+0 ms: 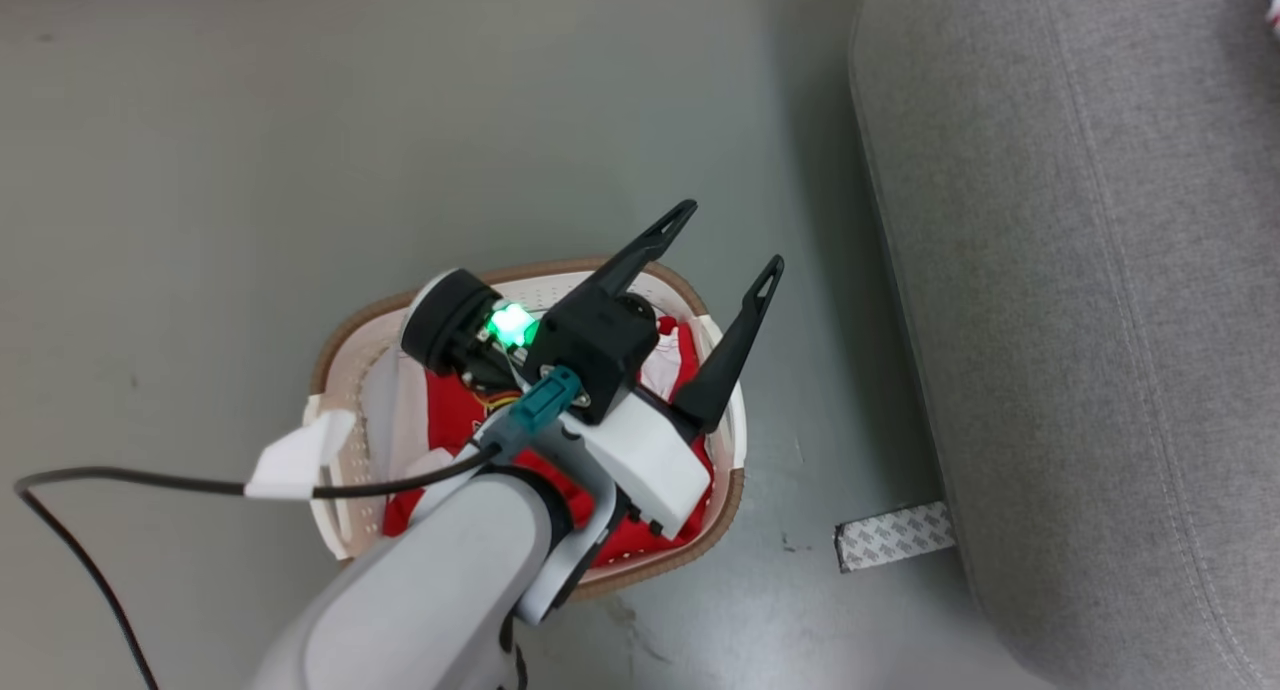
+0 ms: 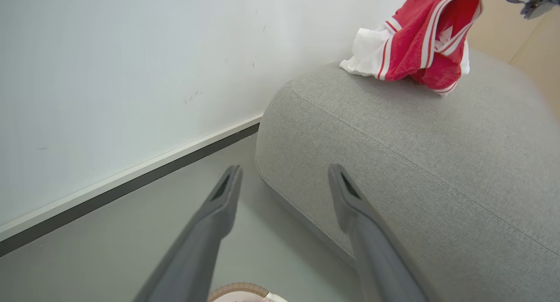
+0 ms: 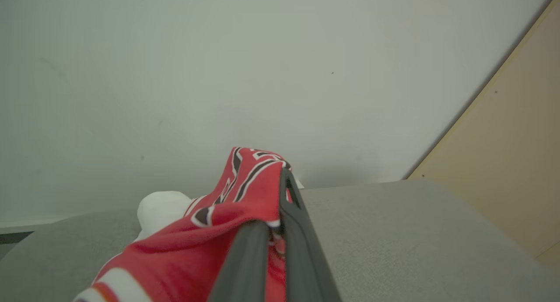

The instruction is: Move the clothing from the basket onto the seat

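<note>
Grey floor (image 1: 200, 170), white wall (image 2: 109, 52) behind; basket (image 1: 350, 330) on the floor at left, red and white jerseys (image 1: 455, 420) heaped inside; left pincer (image 1: 732, 234) above it, fingers spread wide, gripping nothing; strip of patterned tape (image 1: 893, 535) on the floor between basket and seat (image 1: 1100, 270); seat is the big grey sofa on the right; right pincer (image 3: 275, 214) closed tight on a red jersey (image 3: 197, 240), fabric pinched between the fingers, its lower white folds resting on the seat top.
</note>
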Robot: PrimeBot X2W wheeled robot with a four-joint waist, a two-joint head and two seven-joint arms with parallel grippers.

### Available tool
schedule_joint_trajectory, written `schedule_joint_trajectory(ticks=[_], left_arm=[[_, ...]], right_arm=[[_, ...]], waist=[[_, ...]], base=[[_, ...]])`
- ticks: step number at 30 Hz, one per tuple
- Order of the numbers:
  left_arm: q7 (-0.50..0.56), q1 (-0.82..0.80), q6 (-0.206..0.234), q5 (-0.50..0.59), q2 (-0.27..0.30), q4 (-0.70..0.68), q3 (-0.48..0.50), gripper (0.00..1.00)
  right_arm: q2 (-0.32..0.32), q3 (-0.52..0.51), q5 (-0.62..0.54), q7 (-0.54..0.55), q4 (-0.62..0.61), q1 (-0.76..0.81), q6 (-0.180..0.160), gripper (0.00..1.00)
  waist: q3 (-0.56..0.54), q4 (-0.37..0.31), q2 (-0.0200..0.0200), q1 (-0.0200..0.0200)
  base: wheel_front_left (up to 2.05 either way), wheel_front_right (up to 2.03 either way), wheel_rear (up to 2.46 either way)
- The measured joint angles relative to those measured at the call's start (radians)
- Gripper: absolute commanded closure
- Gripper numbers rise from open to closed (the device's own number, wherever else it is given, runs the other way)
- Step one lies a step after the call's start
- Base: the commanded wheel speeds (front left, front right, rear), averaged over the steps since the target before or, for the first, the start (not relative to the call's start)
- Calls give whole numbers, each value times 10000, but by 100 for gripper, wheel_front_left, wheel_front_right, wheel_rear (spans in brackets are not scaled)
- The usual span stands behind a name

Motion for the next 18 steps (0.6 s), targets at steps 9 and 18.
schedule_joint_trajectory(ticks=[9, 18], left_arm=[[-286, 653, 150, -253, 40, 355, -35, 0], [-830, 1588, 497, -732, 221, 683, 303, 0]], right_arm=[[928, -1392, -1183, -1083, 2508, 1285, 0, 0], [1718, -1503, -1793, -1666, 2194, 2385, -2, 0]], waist=[[-813, 139, 0, -2], [-2226, 88, 0, -4]], base=[[0, 0, 0], [0, 0, 0]])
